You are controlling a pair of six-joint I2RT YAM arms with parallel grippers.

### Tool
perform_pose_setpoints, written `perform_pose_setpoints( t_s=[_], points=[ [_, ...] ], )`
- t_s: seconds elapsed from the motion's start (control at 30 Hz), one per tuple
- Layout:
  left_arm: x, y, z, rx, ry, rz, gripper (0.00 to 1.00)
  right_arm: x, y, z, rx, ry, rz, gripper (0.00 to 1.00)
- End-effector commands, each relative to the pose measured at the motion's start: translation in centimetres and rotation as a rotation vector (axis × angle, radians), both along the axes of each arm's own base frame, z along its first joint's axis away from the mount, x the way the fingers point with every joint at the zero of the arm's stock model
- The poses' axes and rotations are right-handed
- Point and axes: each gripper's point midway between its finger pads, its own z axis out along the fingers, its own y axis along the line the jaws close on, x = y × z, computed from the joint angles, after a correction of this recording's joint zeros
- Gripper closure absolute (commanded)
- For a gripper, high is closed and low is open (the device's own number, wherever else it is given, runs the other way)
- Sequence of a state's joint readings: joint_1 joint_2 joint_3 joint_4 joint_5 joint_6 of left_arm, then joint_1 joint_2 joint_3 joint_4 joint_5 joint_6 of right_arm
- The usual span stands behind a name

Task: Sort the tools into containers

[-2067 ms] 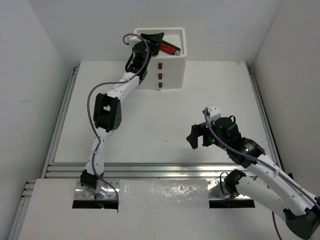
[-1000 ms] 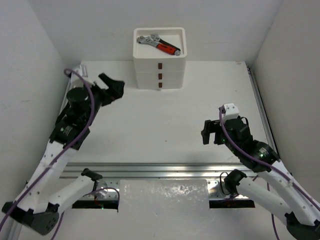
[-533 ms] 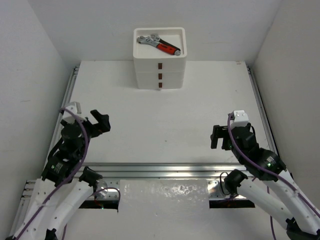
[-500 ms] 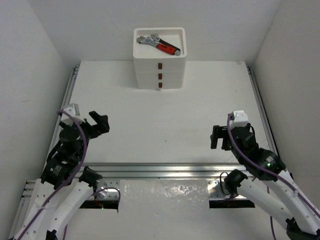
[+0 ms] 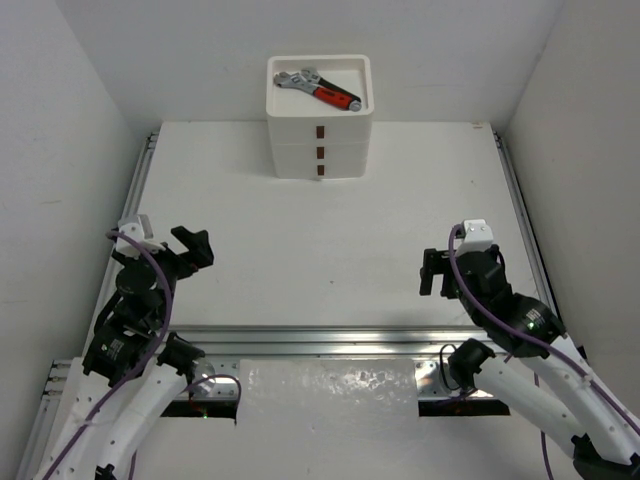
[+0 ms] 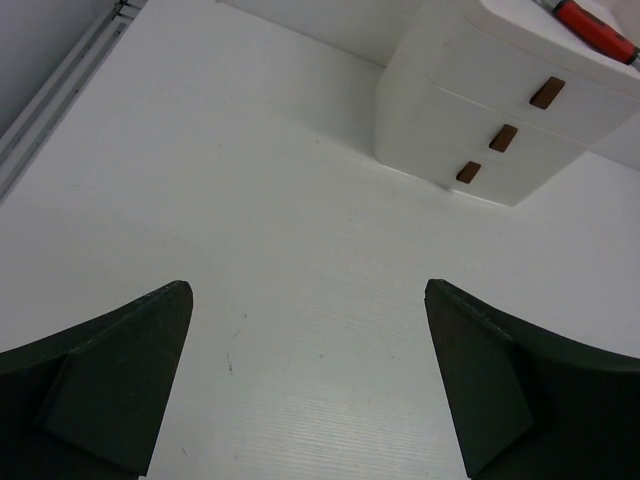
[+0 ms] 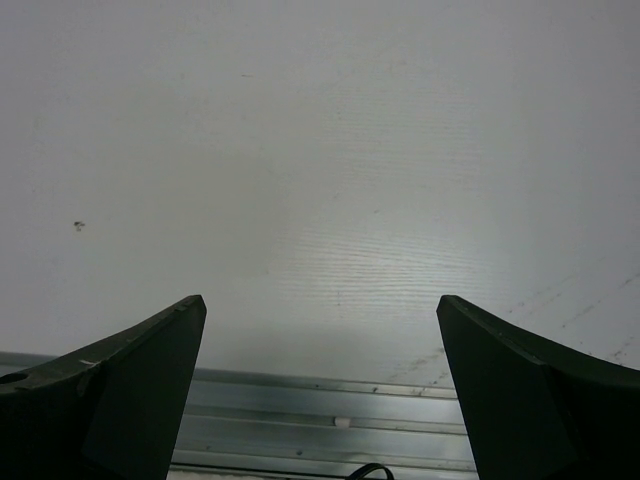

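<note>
The desk (image 5: pixel 330 220) is carrying the white drawer unit (image 5: pixel 295 150) at upper centre. The left tool (image 5: pixel 192 247) and right tool (image 5: pixel 430 272) are hovering spread and empty at lower left and right. The red-handled wrench (image 5: pixel 325 90) is lying in the top tray (image 5: pixel 320 61) — a careless reach could be shoving the light stack back.

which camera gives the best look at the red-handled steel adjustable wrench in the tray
The top external view: the red-handled steel adjustable wrench lies fully visible in the shallow white tray. The left wrist view catches only a sliver of its red handle at the upper right edge. The right wrist view shows none of it.
</note>
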State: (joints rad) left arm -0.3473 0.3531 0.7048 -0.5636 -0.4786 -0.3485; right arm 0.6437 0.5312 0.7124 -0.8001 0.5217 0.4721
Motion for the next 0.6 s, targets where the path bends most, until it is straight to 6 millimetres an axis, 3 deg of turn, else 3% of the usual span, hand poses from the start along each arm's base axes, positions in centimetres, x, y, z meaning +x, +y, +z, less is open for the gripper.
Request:
perform_pose_setpoints(
  t_s=[0.0,0.57],
  points=[
    [0.4,-0.09,1.1,-0.005,-0.047,0.0,0.0,0.8,0.25,0.77,0.023,-0.043,-0.019,0.01],
    [0.27,-0.28,1.28,-0.011,-0.059,-0.013,0.0,0.84,0.47,-0.21,0.013,-0.003,-0.023,0.01]
  ],
)
